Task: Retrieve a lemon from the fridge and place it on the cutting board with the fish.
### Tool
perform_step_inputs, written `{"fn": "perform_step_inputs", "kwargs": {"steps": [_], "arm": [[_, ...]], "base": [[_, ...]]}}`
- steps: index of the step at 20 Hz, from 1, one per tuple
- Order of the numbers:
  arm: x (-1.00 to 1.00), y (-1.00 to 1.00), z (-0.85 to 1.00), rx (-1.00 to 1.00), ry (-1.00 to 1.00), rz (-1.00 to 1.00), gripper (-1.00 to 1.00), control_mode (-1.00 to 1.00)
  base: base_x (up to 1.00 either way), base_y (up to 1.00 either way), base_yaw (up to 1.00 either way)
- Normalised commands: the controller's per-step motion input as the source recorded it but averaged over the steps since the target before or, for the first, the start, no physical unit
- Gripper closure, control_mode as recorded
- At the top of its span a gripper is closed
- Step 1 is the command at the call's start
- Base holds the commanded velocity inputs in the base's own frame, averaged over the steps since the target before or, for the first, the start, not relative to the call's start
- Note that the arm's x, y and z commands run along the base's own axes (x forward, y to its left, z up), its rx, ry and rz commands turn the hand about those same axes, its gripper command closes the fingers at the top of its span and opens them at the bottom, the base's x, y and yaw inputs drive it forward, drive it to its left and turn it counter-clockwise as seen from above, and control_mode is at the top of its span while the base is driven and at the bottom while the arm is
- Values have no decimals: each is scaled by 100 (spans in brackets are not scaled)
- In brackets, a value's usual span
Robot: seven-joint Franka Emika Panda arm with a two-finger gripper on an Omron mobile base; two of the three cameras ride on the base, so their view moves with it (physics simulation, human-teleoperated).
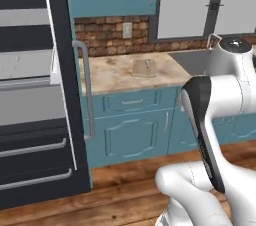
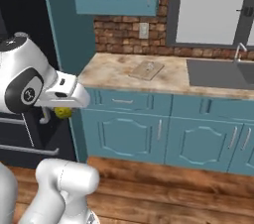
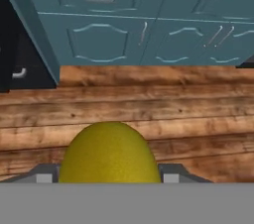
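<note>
The gripper has its jaws clamped partway around the lemon, hanging over the wooden floor just off the teal cabinets. The cutting board sits on the countertop by the sink, well apart from the fruit. The fridge stands open beside it.

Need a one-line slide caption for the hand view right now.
Gripper holding the lemon between its fingers, above the wooden floor, facing the teal base cabinets.
</note>
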Motion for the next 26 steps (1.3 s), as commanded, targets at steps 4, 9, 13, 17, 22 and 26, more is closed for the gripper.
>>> {"fn": "perform_step_inputs", "kwargs": {"steps": [4,9,13,17,22,26], "arm": [[0,0,0,0,0,0,100,100],[0,0,0,0,0,0,100,100],[0,0,0,0,0,0,100,100],[0,0,0,0,0,0,100,100],[0,0,0,0,0,0,100,100],[0,0,0,0,0,0,100,100]], "base": [[26,-91,0],[64,-37,4],[100,-35,16],[100,-33,17],[93,-30,16],[68,-25,12]]}}
